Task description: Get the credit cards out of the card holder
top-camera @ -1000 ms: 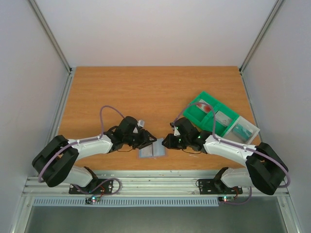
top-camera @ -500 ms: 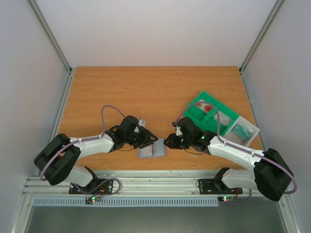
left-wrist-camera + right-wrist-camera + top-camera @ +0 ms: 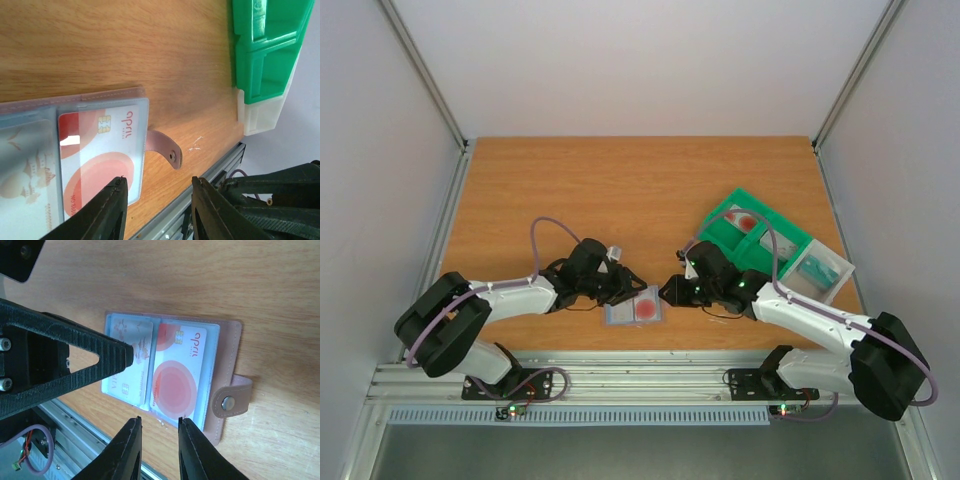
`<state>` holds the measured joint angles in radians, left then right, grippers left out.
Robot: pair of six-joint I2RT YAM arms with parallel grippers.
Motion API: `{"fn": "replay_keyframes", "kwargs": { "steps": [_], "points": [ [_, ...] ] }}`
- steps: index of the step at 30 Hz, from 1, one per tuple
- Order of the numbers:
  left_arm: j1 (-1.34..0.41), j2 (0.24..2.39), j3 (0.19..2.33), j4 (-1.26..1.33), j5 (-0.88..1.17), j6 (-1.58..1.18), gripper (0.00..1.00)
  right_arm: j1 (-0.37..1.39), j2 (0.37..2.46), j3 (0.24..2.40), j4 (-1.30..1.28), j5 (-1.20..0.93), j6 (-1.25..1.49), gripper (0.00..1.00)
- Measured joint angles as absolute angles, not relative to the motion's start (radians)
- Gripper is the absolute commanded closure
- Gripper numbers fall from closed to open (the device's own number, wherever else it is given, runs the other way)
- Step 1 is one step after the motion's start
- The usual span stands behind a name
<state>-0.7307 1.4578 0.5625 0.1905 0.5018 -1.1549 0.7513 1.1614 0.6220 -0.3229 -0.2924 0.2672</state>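
The card holder (image 3: 620,314) lies open flat near the table's front edge, its dusty pink cover (image 3: 230,350) lined with clear sleeves. A white credit card with a red round mark (image 3: 177,372) sits in the right sleeve, and a pale card (image 3: 127,360) sits in the left one. The snap strap (image 3: 230,402) sticks out to the side. My left gripper (image 3: 157,200) hovers open over the red-marked card's (image 3: 100,155) corner, holding nothing. My right gripper (image 3: 160,425) is open by a narrow gap just off the holder's near edge, empty. From above, the left gripper (image 3: 632,286) and right gripper (image 3: 667,292) flank the holder.
A green compartmented tray (image 3: 760,240) with a white end section (image 3: 825,268) stands at the right, with small items in it. The metal rail (image 3: 640,375) runs along the table's front edge, close in front of the holder.
The holder's right half looked plain blue-grey before and now shows the red-marked card. Both grippers have shifted slightly beside it.
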Motion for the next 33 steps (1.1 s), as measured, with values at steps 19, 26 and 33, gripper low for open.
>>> {"fn": "replay_keyframes", "kwargs": {
  "steps": [19,26,33],
  "points": [
    [-0.731,1.497,0.561,0.112,0.413,-1.113,0.66,0.751,1.393,0.685,-0.273,-0.364,0.248,0.83],
    [-0.731,1.537,0.553,0.137,0.416,-1.107,0.65,0.751,1.481,0.688,-0.27,-0.367,0.233,0.86],
    [-0.731,1.554,0.549,0.176,0.424,-1.107,0.67,0.751,1.542,0.703,-0.293,-0.36,0.221,0.92]
  ]
}}
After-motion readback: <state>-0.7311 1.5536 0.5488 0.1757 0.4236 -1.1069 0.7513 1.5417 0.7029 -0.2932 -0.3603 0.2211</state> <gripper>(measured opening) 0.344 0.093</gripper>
